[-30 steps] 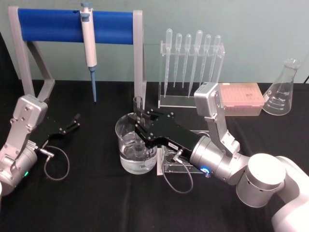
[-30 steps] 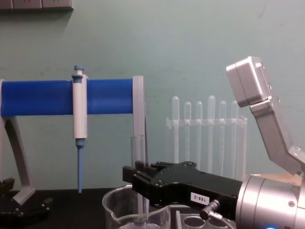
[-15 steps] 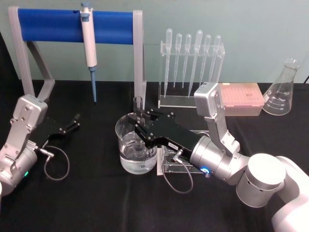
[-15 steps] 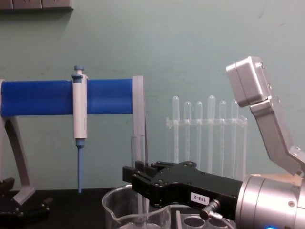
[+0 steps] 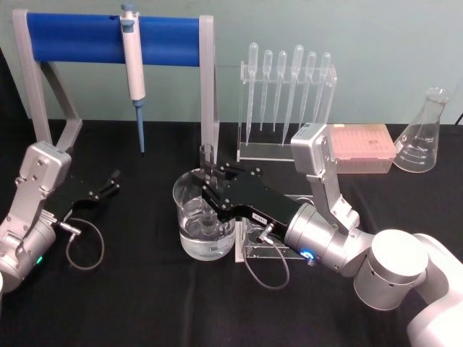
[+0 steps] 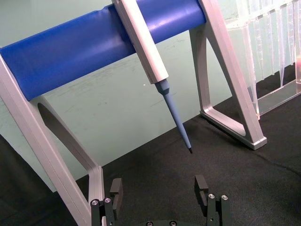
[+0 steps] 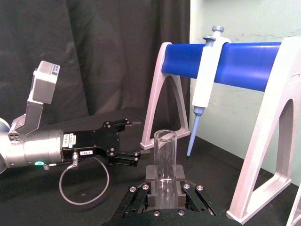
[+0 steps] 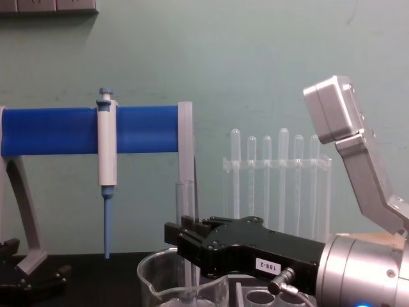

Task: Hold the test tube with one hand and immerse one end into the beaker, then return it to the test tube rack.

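The right gripper (image 5: 210, 189) has its jaws closed on the upright test tube (image 7: 165, 160). The tube's open rim stands above the jaws, and its lower end dips into the beaker (image 5: 187, 235) directly beneath them (partly filled with water (image 5: 206, 242)). The left gripper (image 6: 157, 186) rests well apart, jaws spread wide with nothing between them.

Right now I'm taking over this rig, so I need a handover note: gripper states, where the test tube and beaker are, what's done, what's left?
Right gripper: shut on the test tube, upright over the beaker.
Left gripper: open, parked at the robot's left.
Done: tube's lower end is down in the beaker's water.
To do: lift it out, return it to the test tube rack beside the beaker.
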Available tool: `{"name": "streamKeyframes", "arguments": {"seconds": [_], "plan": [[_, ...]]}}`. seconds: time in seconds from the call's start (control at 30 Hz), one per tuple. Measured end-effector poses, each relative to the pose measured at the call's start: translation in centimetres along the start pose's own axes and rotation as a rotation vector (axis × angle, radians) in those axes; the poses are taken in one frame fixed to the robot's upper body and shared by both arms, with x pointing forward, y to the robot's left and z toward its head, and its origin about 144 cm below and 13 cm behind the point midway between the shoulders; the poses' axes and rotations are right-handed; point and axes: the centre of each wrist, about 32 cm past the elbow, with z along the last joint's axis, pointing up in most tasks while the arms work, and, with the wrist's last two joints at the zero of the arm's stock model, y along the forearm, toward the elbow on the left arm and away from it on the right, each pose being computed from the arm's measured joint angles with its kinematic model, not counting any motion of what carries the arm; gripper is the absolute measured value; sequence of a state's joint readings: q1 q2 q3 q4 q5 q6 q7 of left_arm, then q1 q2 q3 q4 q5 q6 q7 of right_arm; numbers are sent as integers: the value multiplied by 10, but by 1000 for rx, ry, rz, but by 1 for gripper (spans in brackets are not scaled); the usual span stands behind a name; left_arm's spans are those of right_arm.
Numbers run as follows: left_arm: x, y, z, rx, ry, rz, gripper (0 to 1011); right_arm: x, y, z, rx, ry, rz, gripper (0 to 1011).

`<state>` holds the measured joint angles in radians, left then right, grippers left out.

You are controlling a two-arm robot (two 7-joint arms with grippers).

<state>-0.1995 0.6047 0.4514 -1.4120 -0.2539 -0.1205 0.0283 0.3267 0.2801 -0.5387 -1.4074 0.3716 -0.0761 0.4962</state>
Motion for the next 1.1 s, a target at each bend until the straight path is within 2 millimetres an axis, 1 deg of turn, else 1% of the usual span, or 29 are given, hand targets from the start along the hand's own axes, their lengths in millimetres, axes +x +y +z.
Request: {"name": "streamKeyframes", "arguments": {"seconds": [1.1], "plan": [[0, 0, 0, 0, 0, 0, 1000, 0, 0, 0, 0, 0, 0, 226]]}}
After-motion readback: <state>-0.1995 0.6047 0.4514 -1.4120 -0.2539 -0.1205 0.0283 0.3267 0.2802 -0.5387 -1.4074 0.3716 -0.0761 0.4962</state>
